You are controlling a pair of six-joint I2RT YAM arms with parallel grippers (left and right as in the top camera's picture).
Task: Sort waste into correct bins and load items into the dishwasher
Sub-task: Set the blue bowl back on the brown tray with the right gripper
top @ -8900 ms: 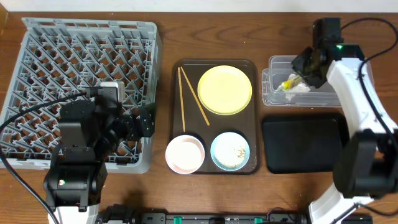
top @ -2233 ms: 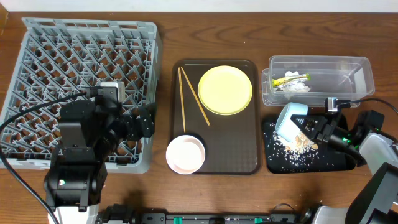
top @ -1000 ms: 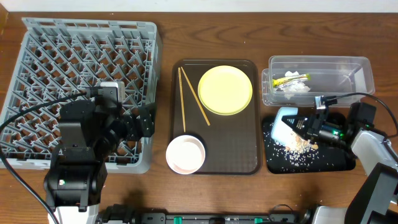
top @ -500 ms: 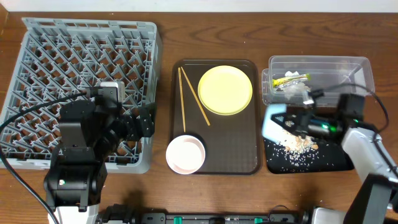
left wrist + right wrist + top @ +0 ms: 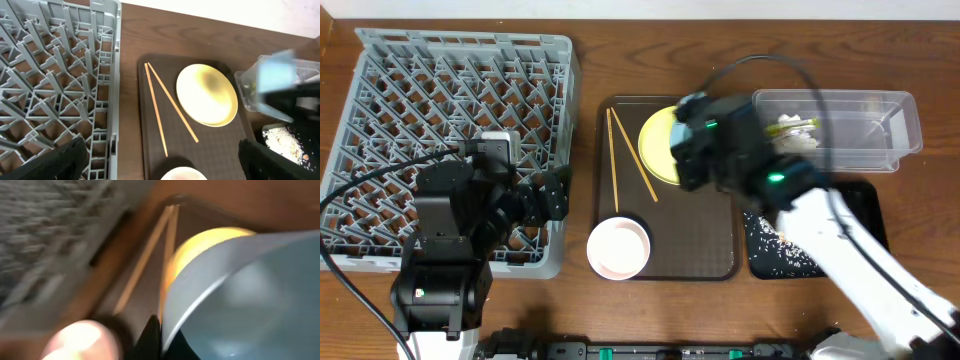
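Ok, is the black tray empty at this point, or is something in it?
Not empty. Pale crumbs lie scattered over the left part of the black tray; the left wrist view shows them too.

The table (image 5: 650, 60) is brown wood with a visible grain and a low sheen. The dish rack (image 5: 460, 40) is matt grey moulded plastic. The serving tray (image 5: 692, 240) looks like dark brown plastic with a fine, dotted non-slip texture. On it, the yellow plate (image 5: 207, 95) is smooth with a soft gloss, the chopsticks (image 5: 157, 112) are pale bare wood, and the white bowl (image 5: 618, 248) is glossy. The clear tub (image 5: 865, 115) is shiny transparent plastic. The black tray (image 5: 865, 205) is matt, with dry crumbly food scraps (image 5: 770, 240) on it. The light blue bowl (image 5: 260, 295) looks smooth.
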